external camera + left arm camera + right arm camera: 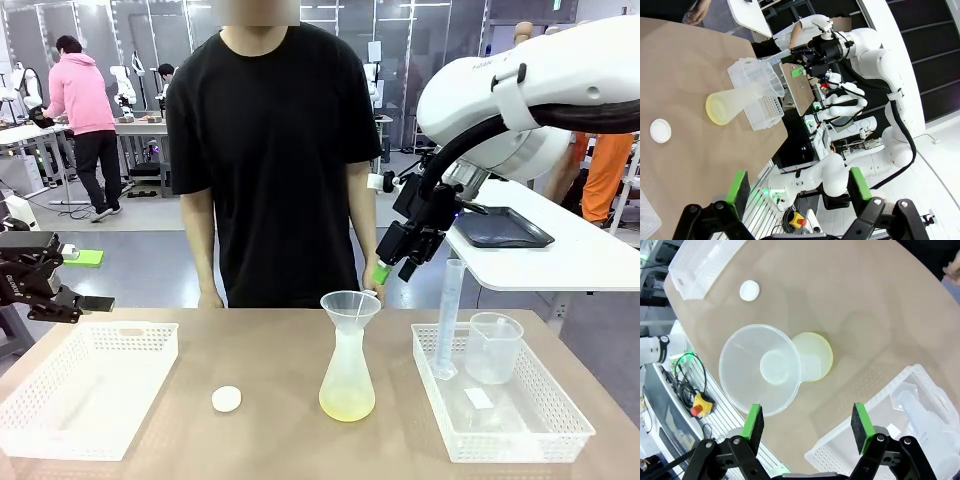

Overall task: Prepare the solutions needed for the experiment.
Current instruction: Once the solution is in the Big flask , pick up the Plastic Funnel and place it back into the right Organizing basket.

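1. Centrally on the bench (270, 350), the solutions (347, 404) sit as a shallow yellow layer in the bottom of the flask (347, 365), with a funnel (350, 305) in its neck.
2. Right hand (394, 270) hovers above, just right of the funnel; jaws wide, nothing held.
3. Right wrist view: funnel and yellow layer lie below, between the 2 green-padded fingers (753, 421).
4. Left hand (797, 186) is wide and empty at the bench's left end, well apart from the flask; a white cap (226, 398) lies between them.

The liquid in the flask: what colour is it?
The liquid is pale yellow-green; the front view shows it best.
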